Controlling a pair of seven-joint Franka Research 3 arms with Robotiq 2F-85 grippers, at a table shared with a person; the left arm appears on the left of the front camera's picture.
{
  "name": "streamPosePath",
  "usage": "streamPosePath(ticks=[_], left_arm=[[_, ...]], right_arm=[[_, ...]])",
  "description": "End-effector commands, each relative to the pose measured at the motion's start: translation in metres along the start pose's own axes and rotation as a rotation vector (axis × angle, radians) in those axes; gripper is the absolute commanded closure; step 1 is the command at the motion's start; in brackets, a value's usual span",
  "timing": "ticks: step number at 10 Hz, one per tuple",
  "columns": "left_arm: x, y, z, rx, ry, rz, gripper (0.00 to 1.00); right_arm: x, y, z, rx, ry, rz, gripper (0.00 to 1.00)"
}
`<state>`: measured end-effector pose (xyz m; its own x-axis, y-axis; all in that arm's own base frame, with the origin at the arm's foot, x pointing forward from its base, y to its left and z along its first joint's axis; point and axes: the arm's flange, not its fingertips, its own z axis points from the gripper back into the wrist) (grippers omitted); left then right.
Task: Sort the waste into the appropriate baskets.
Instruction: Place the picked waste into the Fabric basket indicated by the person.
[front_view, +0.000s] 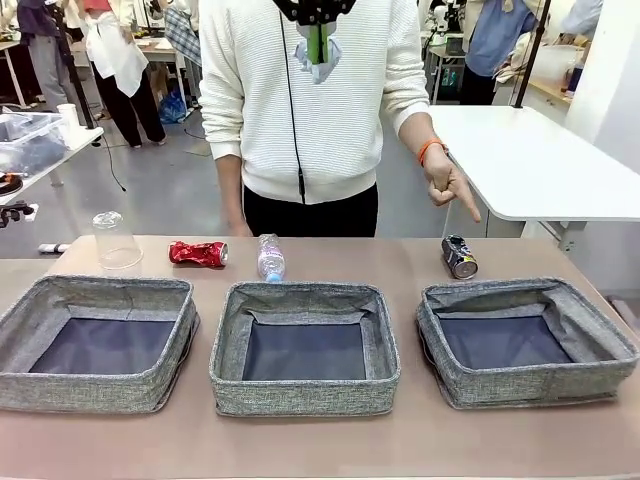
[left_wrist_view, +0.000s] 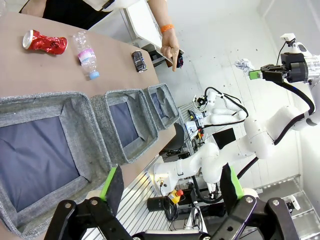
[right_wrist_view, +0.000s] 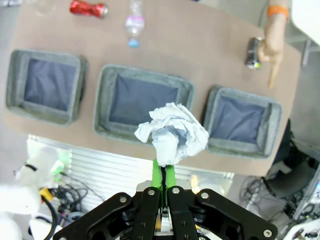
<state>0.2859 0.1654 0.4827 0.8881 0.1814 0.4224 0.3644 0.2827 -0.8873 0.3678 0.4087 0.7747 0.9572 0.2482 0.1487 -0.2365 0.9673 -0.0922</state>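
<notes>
Three grey baskets stand in a row: left (front_view: 100, 392), middle (front_view: 300, 395) and right (front_view: 530, 385), all with bare dark bottoms. Behind them lie a clear plastic cup (front_view: 117, 240) upside down, a crushed red can (front_view: 198, 253), a clear bottle with a pink label (front_view: 270, 258) and a dark can (front_view: 459, 257). My right gripper (right_wrist_view: 163, 172) hangs high above the table, shut on a crumpled white paper ball (right_wrist_view: 172, 131), roughly over the middle basket's (right_wrist_view: 105, 95) near rim. My left gripper (left_wrist_view: 172, 185) is open and holds nothing, raised near the left basket (left_wrist_view: 75, 115).
A person in a white sweater stands at the far side. The person's hand (front_view: 450, 185), with an orange wristband, points down beside the dark can towards the right basket. A white table (front_view: 540, 160) stands behind on the right. Bare tabletop runs in front of the baskets.
</notes>
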Motion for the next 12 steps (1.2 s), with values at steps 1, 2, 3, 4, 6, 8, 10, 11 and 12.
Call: streamPosePath(ticks=[1, 2, 3, 4, 6, 8, 10, 11, 12], left_arm=[[0.001, -0.002, -0.001, -0.016, -0.007, -0.022, 0.0], [0.001, -0.002, -0.001, -0.016, -0.007, -0.022, 0.0], [0.001, -0.002, -0.001, -0.016, -0.007, -0.022, 0.0], [0.001, -0.002, -0.001, -0.016, -0.007, -0.022, 0.0], [0.001, -0.002, -0.001, -0.016, -0.007, -0.022, 0.0], [0.001, -0.002, -0.001, -0.016, -0.007, -0.022, 0.0], [0.001, -0.002, -0.001, -0.016, -0.007, -0.022, 0.0], [0.001, -0.002, -0.001, -0.016, -0.007, -0.022, 0.0], [0.001, -0.002, -0.001, -0.016, -0.007, -0.022, 0.0]], right_arm=[[-0.005, -0.003, 0.0, 0.002, 0.007, 0.003, 0.99], [-0.005, -0.003, 0.0, 0.002, 0.007, 0.003, 0.99], [-0.005, -0.003, 0.0, 0.002, 0.007, 0.003, 0.99], [-0.005, -0.003, 0.0, 0.002, 0.007, 0.003, 0.99], [-0.004, -0.008, -0.003, 0.001, 0.036, 0.038, 0.99], [-0.018, -0.049, -0.026, 0.038, 0.081, 0.096, 0.99], [-0.05, -0.123, -0.075, 0.108, 0.169, 0.057, 0.99], [-0.07, -0.154, -0.097, 0.111, 0.213, 0.022, 0.99], [-0.089, -0.184, -0.119, 0.136, 0.225, 0.01, 0.99]])
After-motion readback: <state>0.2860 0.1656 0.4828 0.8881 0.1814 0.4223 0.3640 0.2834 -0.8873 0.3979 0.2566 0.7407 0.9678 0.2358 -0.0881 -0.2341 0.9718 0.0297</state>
